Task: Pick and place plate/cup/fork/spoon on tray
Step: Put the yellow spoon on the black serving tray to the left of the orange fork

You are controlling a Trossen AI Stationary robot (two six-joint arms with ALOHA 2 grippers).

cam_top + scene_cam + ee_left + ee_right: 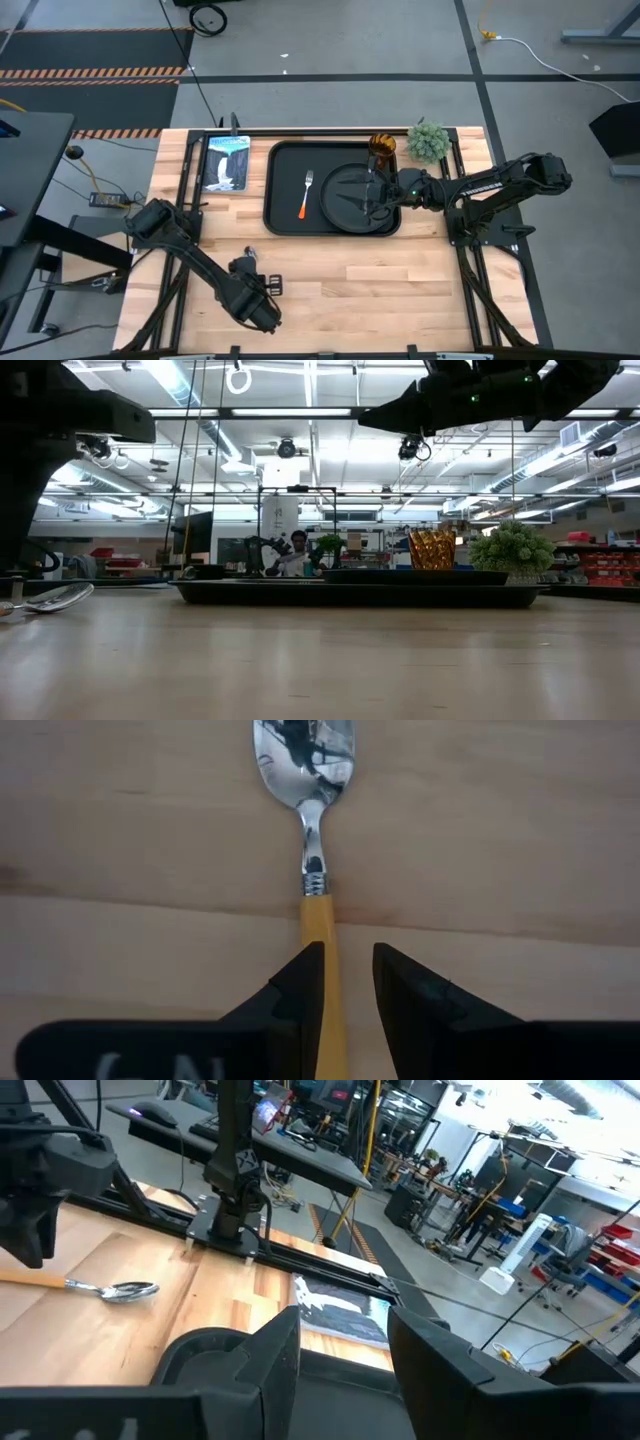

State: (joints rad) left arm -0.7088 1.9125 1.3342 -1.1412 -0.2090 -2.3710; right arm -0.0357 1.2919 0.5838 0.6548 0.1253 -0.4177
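Near the tray point(282, 225), the left end effector point(347, 982) straddles the spoon's point(312, 810) handle, fingers parted; the right end effector point(343, 1350) hovers open above the plate point(352, 196).

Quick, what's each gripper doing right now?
Left gripper: open, straddling the yellow-handled silver spoon, not gripping.
Right gripper: open, empty, above the black rectangular tray.

Light: bright ceiling strips, upper low view, blown white.
Glare: spoon point(305, 765) bowl mirrors the lamps.
Shadows: soft, short under the arms.
Focus: low view's near table point(320, 660) is blurred.
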